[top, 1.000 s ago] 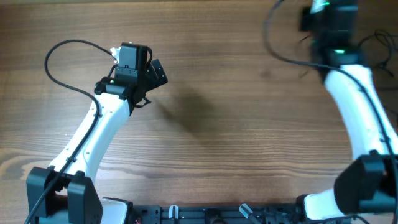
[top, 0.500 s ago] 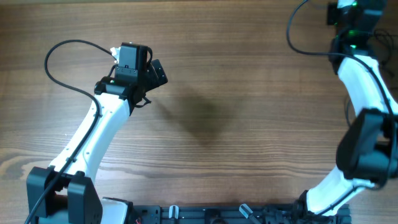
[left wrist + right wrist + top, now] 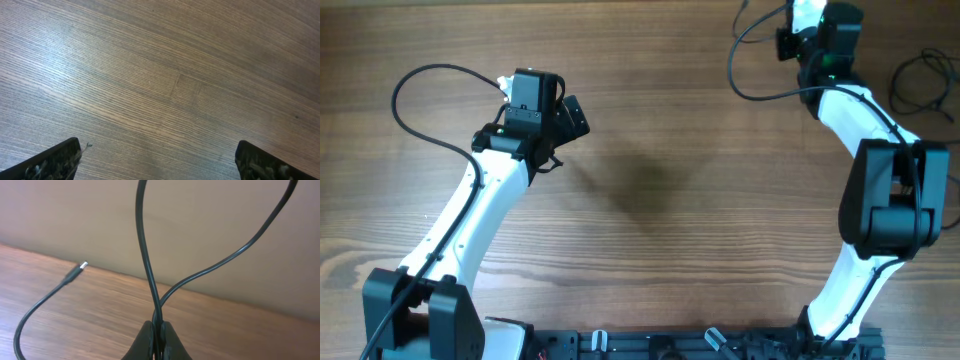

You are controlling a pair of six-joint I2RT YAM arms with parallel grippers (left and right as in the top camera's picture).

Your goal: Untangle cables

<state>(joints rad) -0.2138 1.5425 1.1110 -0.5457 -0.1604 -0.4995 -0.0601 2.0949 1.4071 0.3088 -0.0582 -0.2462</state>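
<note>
Reaching out from the near edge of the table point(image 3: 700, 220), the left arm sits well to the left of the right gripper point(image 3: 158, 334) and nearer the base. The left gripper point(image 3: 158, 166) hangs over the wood with its fingers point(image 3: 54, 161) spread wide, one at each lower corner of the wrist view, and nothing is held between them. Farther out, the right arm stretches to the far side of the table, where the right gripper is clamped fully closed on a cable point(image 3: 146, 250). Its wrist view shows the fingertips pinched together on a doubled length of this thin black cord. One strand rises straight up from the right gripper, and the other bends up and away to its right, both lifted off the wood. Left of the right gripper and a little beyond it, a plug point(image 3: 80, 268) with a silver tip shows against the wood, its cord curving back down to the left. Whether the plug belongs to the held cable cannot be told. From overhead, more cables point(image 3: 918, 78) lie in loose loops to the right of the right gripper, apart from it.
</note>
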